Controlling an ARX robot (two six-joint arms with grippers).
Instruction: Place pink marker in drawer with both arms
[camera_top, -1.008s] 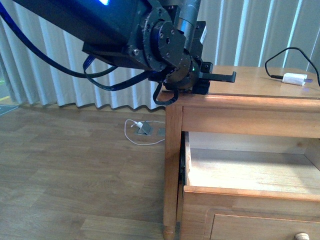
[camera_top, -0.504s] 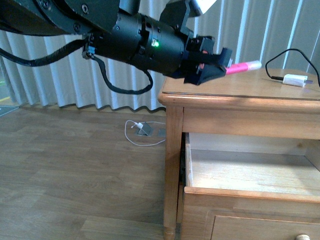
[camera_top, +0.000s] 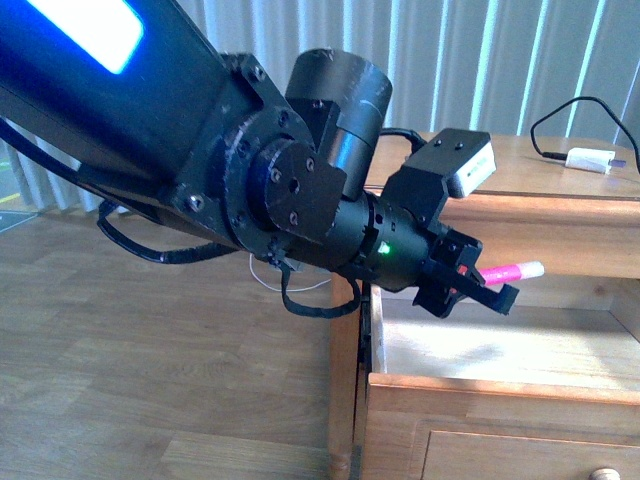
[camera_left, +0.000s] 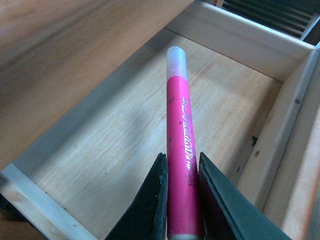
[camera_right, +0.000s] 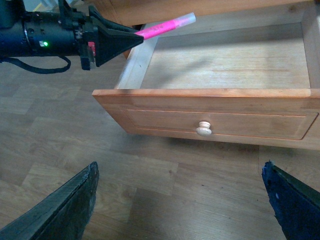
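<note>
Two broad fingers (camera_right: 70, 207) of the right hand (camera_right: 180, 172) are spread wide apart, gripping nothing, low over the wood floor (camera_right: 165, 185). Bare boards lie between them and the drawer front. Beyond that hand the drawer (camera_right: 210, 117) stands open, its round knob (camera_right: 203, 129) facing the hand. Its pale bottom shows from wall to wall, part lit and part shadowed.

The left hand (camera_top: 470, 285) reaches in over the drawer's left wall, in the gap above the rim and below the table edge (camera_top: 500, 205). It is clamped on the pink marker (camera_top: 512, 271), with the fingers pinching the barrel near its rear end. The barrel runs straight out past the fingertips, white cap foremost, and hangs over the drawer's inside, touching no wood.

Farther off, on the table top beyond the left hand, lies a white charger plug (camera_top: 588, 158) with its black cable (camera_top: 590, 98). Pale curtains (camera_top: 560, 50) hang behind it.
</note>
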